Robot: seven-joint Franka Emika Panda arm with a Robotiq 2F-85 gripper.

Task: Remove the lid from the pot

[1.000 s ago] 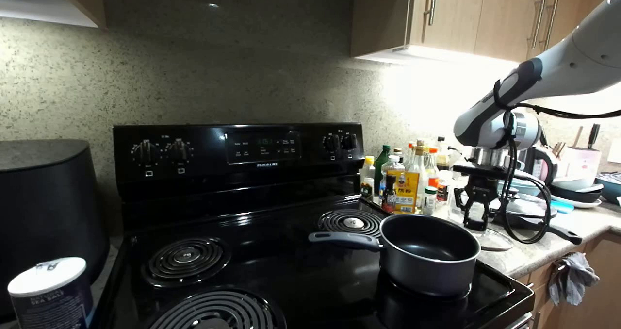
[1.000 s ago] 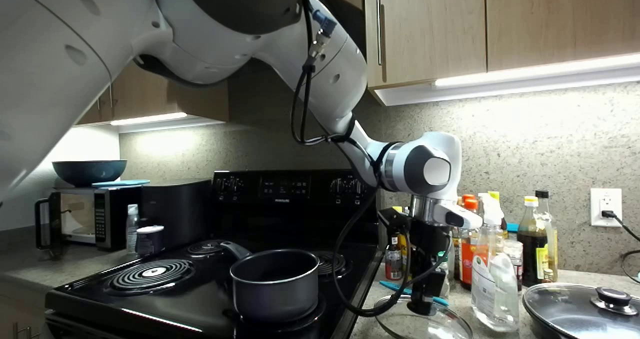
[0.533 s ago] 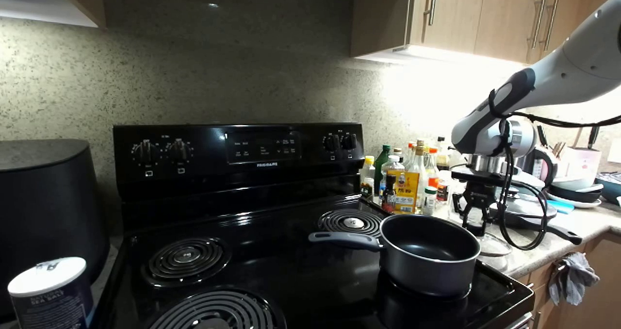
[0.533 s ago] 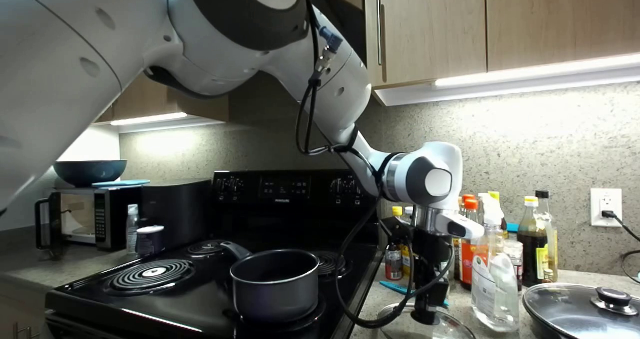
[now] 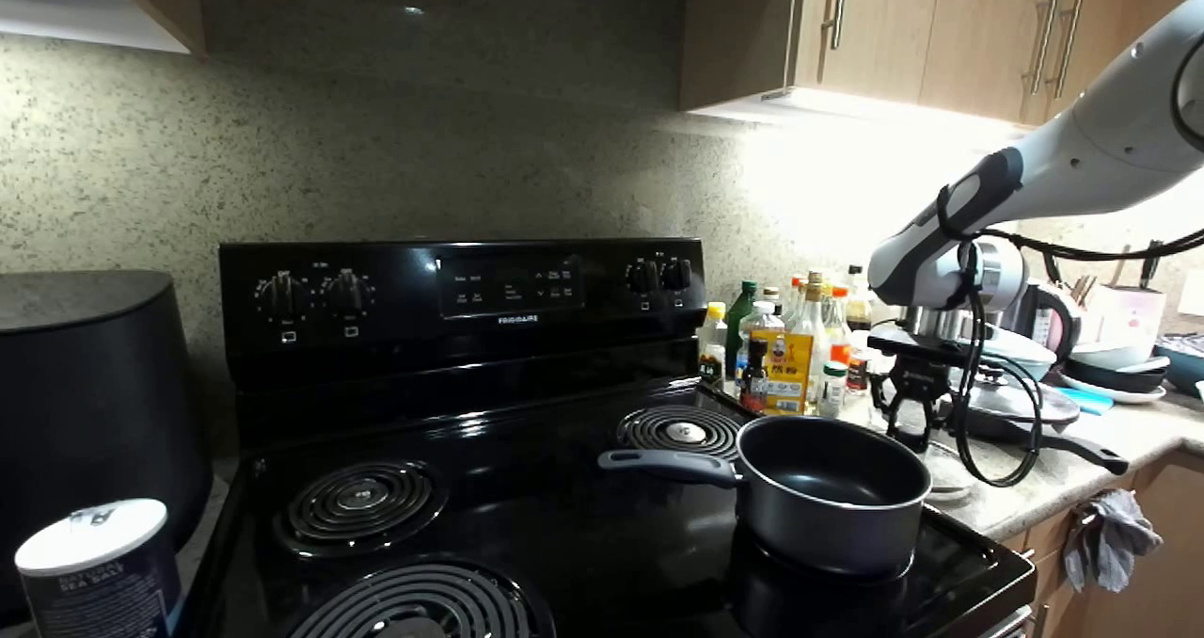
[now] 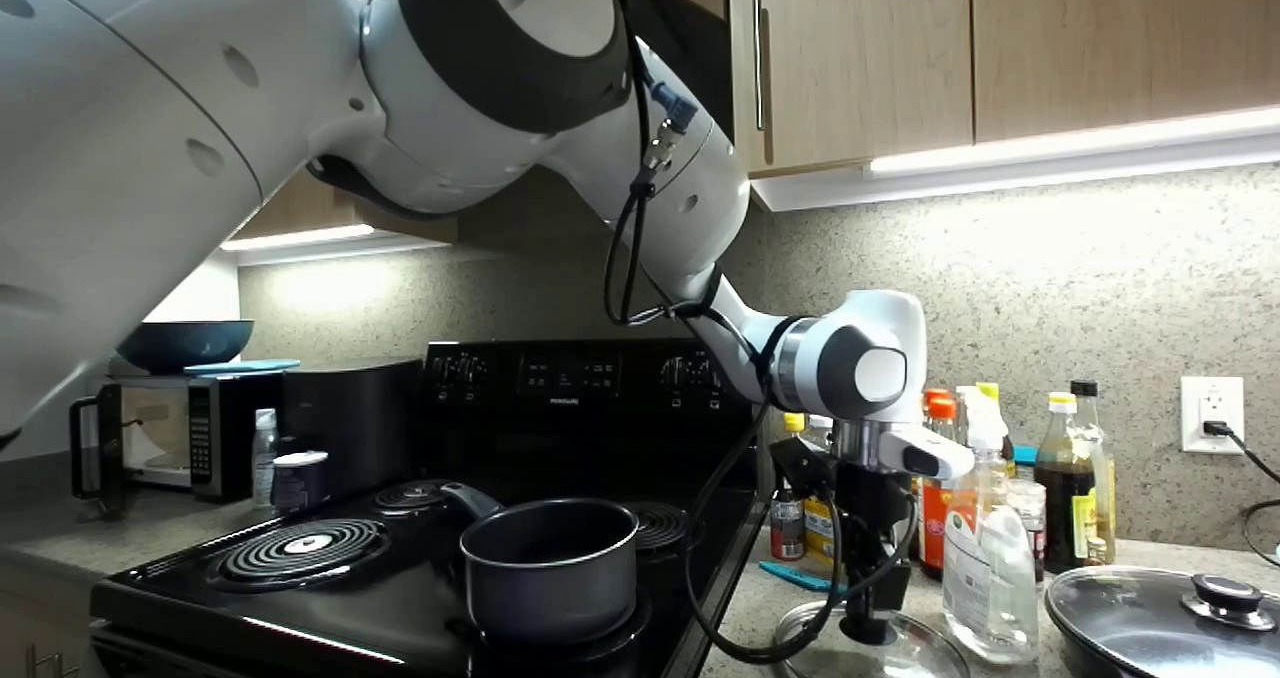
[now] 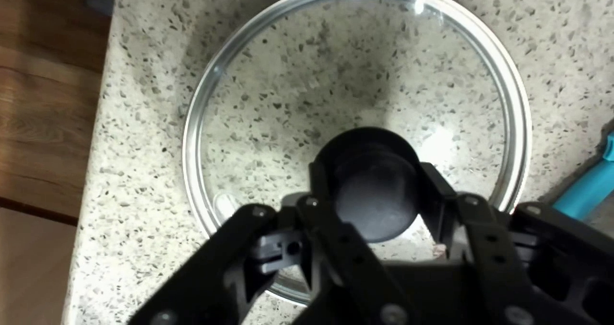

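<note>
The dark grey pot (image 5: 828,525) stands uncovered on the stove; it also shows in an exterior view (image 6: 550,593). The glass lid (image 7: 355,71) with its shiny metal rim is over the speckled counter, right of the stove; it shows low in both exterior views (image 5: 952,473) (image 6: 920,648). My gripper (image 7: 371,186) points down and is shut on the lid's dark knob (image 7: 379,205), one finger on each side. It also shows in both exterior views (image 5: 910,438) (image 6: 866,623). I cannot tell whether the lid's rim touches the counter.
Bottles (image 5: 809,337) stand behind the gripper. A clear spray bottle (image 6: 990,578) and a lidded pan (image 6: 1130,608) stand beside the lid. A turquoise utensil (image 7: 590,186) lies by the lid's rim. The counter's edge (image 7: 91,181) runs along the left of the wrist view.
My gripper and the lid have moved together, a little left in an exterior view and a little right in an exterior view, and slightly lower. The pot has not moved.
</note>
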